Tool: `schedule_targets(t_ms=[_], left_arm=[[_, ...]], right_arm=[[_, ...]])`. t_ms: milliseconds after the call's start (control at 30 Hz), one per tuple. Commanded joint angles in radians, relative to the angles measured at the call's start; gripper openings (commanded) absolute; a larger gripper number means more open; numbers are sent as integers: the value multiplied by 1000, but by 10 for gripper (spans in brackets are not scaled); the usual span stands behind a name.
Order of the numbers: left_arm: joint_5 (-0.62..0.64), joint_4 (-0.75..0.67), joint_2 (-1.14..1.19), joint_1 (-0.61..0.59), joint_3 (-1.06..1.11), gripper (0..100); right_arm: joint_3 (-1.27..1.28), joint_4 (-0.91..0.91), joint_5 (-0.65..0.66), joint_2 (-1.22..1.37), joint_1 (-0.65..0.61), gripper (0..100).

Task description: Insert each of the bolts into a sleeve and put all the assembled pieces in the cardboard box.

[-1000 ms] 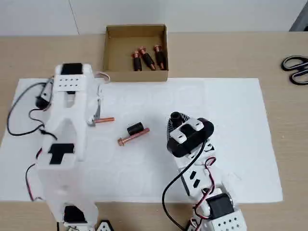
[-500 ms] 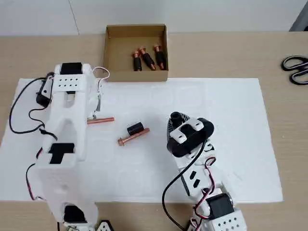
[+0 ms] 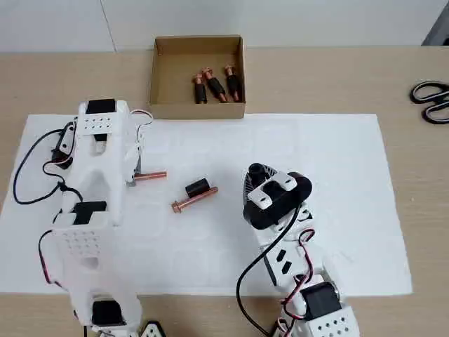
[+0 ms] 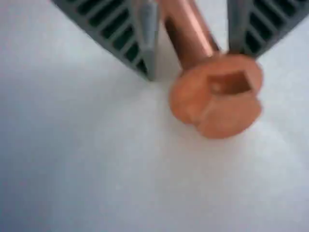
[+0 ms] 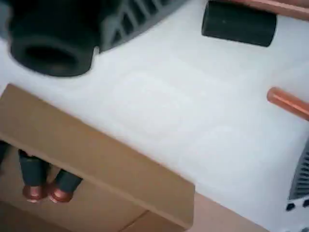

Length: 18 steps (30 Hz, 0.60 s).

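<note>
Currently the left end effector (image 4: 190,53) straddles a bolt (image 4: 215,94) lying on the white paper (image 3: 337,210), its fingers apart with slim gaps either side of the shaft. The right end effector (image 3: 256,172) is clamped on a black sleeve (image 5: 50,46), parked mid-paper. Judgement: pinch the shaft squarely behind the head and lift level, so the tip meets the sleeve's bore. Versus a second ago, the left arm has drawn back toward the near table (image 3: 351,77) edge; bolt and right arm unmoved. Three assembled pieces (image 3: 214,86) sit in the cardboard box (image 3: 198,110).

High view: overhead, far, down onto the table (image 3: 316,77).
Left wrist: tight on a bolt (image 4: 215,94).
Right wrist: low, facing the cardboard box (image 5: 96,159), shared overhead.
</note>
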Motion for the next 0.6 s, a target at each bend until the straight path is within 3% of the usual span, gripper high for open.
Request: schedule_targets(t_ms=[0,267,367,567], left_arm=[[5,-21,28,-5,-19,102],[6,2,57,2,-61,88],[6,83,57,0,-186,3],[-61,152,44,51,-417,6]], right_arm=[[5,2,3,-27,5,3],[5,4,3,-27,5,3],[5,2,5,-27,4,3],[5,-4,3,-27,-74,3]])
